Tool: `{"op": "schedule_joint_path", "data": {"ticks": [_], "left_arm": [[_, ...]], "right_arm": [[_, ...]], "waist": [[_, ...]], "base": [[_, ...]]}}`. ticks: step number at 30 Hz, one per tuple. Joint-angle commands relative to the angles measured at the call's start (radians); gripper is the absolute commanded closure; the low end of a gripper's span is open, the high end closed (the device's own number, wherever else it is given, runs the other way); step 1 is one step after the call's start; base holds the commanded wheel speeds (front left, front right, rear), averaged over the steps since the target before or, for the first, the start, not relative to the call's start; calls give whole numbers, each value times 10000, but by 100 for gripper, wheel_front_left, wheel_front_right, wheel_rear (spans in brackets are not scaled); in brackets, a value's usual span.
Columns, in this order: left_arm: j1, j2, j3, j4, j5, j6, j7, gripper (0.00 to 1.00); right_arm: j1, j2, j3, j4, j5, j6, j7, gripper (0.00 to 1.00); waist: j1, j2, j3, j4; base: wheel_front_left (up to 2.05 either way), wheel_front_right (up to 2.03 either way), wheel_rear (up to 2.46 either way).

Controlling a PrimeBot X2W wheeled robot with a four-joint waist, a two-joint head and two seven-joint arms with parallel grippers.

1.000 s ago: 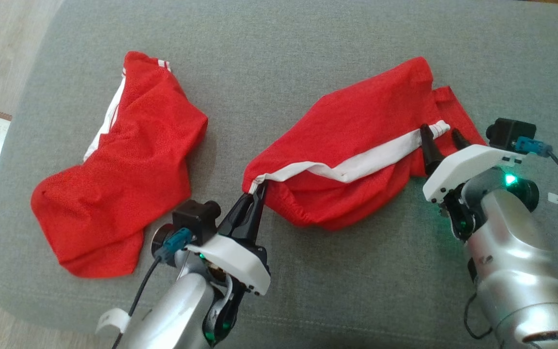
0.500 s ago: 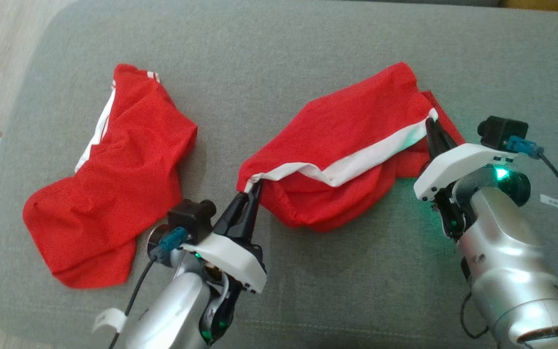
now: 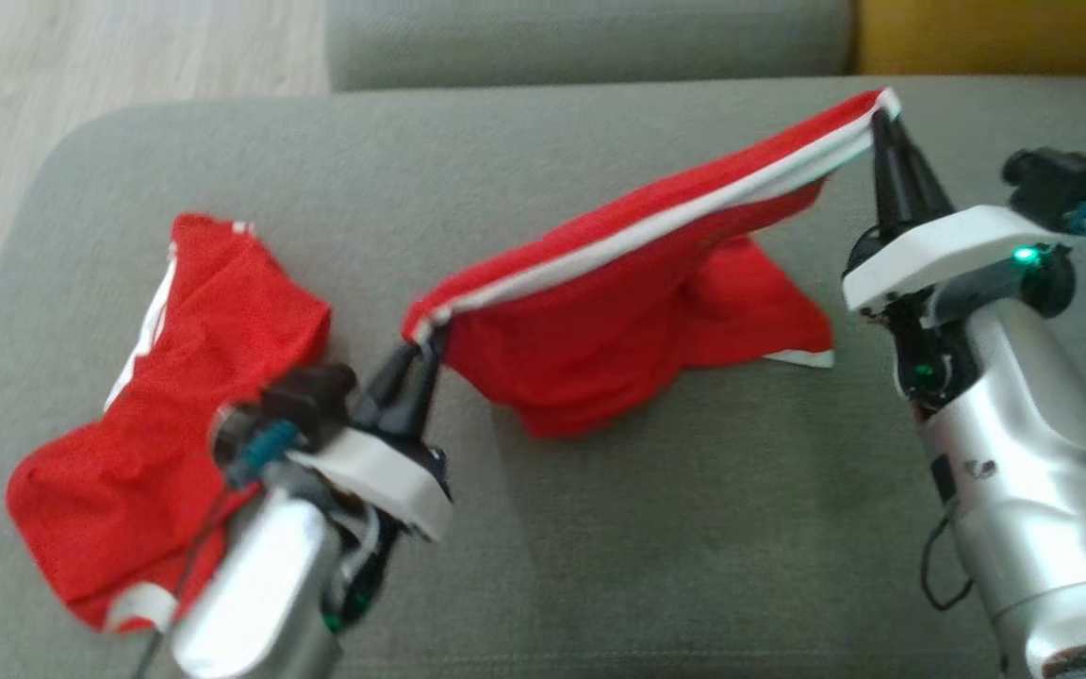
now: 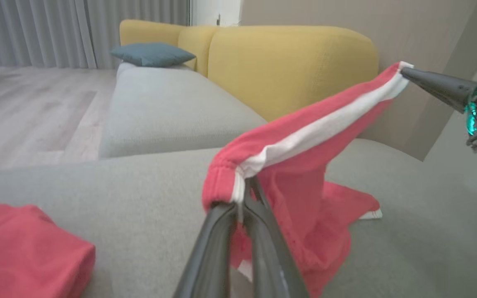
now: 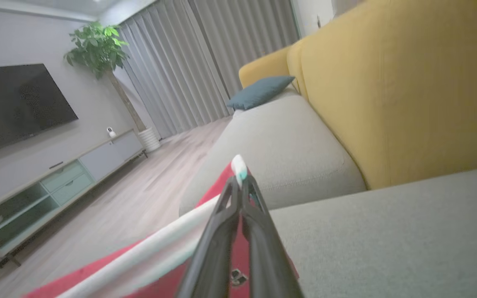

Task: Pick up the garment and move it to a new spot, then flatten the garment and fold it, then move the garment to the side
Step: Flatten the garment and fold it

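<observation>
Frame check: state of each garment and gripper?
Held garment: lifted by its striped edge, stretched between both grippers, bottom resting on the cushion.
Other red garment: lying crumpled on the cushion.
Left gripper: shut on held garment.
Right gripper: shut on held garment's higher end.

A crumpled red cloth (image 3: 185, 377) with white trim lies at the left on the grey seat (image 3: 600, 528). Farther off are a yellow backrest (image 4: 288, 62) and a blue pillow (image 4: 151, 54); beyond them, wooden floor (image 3: 128, 47), grey curtains (image 5: 222, 62), a dark television (image 5: 15, 103) and a leafy plant (image 5: 97, 49).
</observation>
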Motion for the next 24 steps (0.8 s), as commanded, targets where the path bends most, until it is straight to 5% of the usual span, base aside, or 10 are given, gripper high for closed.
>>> {"op": "schedule_joint_path", "data": {"ticks": [1,12,24], "left_arm": [[-877,308,468,-497,77,-44,-67,100],[-2243,1212,1094,-2237,212,36,366,100],[-1486,1976,1184,-5014,296,423,1362,100]], "right_arm": [[-117,-52,163,-605,87,-7,62,100],[752,3,-1213,-4370,-356,-7,1126,100],[3168,642,-2912,-8996,-638,-7,3470,100]], "waist": [[0,0,-339,-343],[0,0,-1171,-1033],[0,0,-1667,-1206]], "base": [[0,0,0],[0,0,0],[0,0,0]]}}
